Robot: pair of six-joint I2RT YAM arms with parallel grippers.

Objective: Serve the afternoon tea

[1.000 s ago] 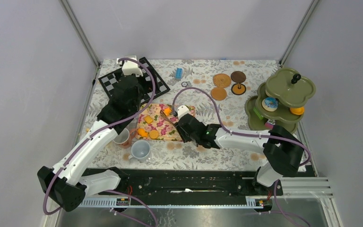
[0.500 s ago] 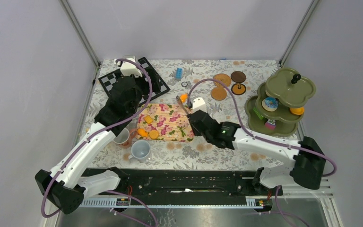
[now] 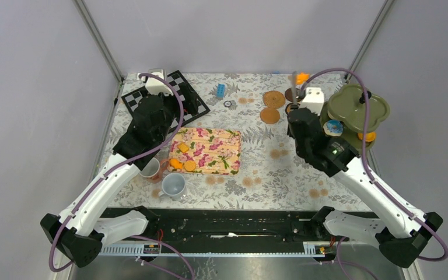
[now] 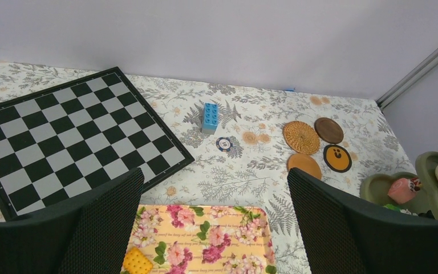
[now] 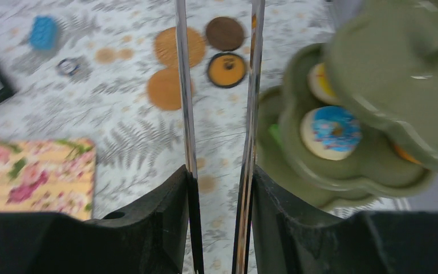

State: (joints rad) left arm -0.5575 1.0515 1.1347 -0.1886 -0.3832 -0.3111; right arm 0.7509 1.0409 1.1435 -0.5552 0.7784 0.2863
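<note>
My right gripper (image 3: 296,111) is shut on metal tongs (image 3: 295,87), whose tips pinch a small orange pastry (image 3: 302,76) at the back, beside the green tiered stand (image 3: 359,108). In the right wrist view my right gripper (image 5: 219,177) shows the tong blades (image 5: 183,85) between its fingers; the pastry is out of view there. My left gripper (image 3: 166,119) is open and empty above the chessboard; it also shows in the left wrist view (image 4: 214,188). A yellow cracker (image 3: 183,147) and two orange pastries (image 3: 190,165) lie on the tray. Two mugs (image 3: 174,185) stand near its left end.
Round coasters (image 3: 273,98) lie at the back centre. The stand holds a blue-iced donut (image 3: 333,128) and an orange pastry (image 3: 366,137). A chessboard (image 3: 186,96) lies back left, with a blue brick (image 3: 220,90) and a poker chip (image 3: 227,104) beside it. Frame posts stand at the back corners.
My right arm has swung from over the floral tray to the back right beside the stand, carrying the orange pastry in the tongs. The left arm has hardly moved.
</note>
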